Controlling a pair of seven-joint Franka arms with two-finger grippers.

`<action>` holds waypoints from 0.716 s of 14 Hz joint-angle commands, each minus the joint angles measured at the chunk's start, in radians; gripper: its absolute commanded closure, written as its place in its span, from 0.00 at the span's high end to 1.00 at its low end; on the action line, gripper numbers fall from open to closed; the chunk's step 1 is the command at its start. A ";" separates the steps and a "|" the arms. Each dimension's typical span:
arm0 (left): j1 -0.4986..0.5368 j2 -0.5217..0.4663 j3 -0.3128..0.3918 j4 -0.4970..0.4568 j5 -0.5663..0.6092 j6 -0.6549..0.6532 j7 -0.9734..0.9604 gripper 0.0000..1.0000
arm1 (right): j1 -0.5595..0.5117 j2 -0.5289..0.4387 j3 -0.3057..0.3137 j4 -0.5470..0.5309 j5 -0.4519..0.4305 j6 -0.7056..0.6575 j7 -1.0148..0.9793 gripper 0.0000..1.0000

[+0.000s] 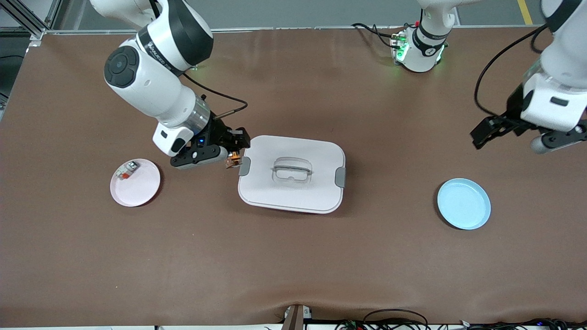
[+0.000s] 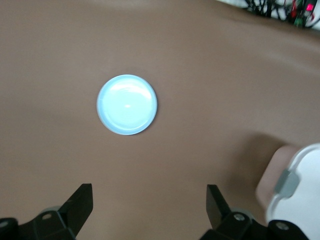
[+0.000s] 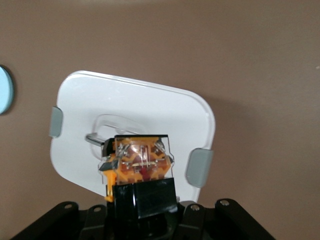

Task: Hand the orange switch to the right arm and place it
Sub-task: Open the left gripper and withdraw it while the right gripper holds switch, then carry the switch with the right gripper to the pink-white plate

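Gripping the orange switch [image 3: 139, 162] in closed jaws beside the white lidded box [image 1: 293, 201], the right gripper [image 1: 231, 158] had completed the transfer, placement remaining, while the left gripper [image 2: 150, 207] waited open-jawed above the desk [image 1: 293, 266].

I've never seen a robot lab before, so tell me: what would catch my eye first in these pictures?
Probably the right gripper, shut on the orange switch and held at the edge of the white lidded box in the middle of the table. Toward the right arm's end lies a pink plate with a small white-and-red part on it. The left gripper waits open, up in the air over the table near the blue plate.
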 commanded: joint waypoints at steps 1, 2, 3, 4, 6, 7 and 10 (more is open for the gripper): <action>-0.087 -0.057 0.157 -0.008 -0.076 -0.072 0.142 1.00 | -0.027 -0.069 0.011 -0.074 -0.059 -0.011 -0.065 0.00; -0.114 -0.068 0.200 -0.008 -0.083 -0.089 0.176 1.00 | -0.037 -0.078 0.011 -0.088 -0.077 -0.011 -0.084 0.00; -0.139 -0.074 0.237 -0.008 -0.084 -0.103 0.210 1.00 | -0.040 -0.084 0.011 -0.097 -0.088 -0.011 -0.108 0.00; -0.151 -0.084 0.257 -0.010 -0.084 -0.118 0.239 1.00 | -0.044 -0.093 0.011 -0.104 -0.100 -0.011 -0.134 0.00; -0.157 -0.087 0.266 -0.011 -0.084 -0.143 0.273 1.00 | -0.066 -0.119 0.011 -0.139 -0.146 -0.011 -0.219 0.00; -0.157 -0.091 0.269 -0.011 -0.086 -0.146 0.284 1.00 | -0.076 -0.135 0.011 -0.162 -0.171 -0.011 -0.261 0.00; -0.165 -0.107 0.313 -0.016 -0.118 -0.155 0.342 1.00 | -0.108 -0.189 0.011 -0.226 -0.230 -0.011 -0.395 0.00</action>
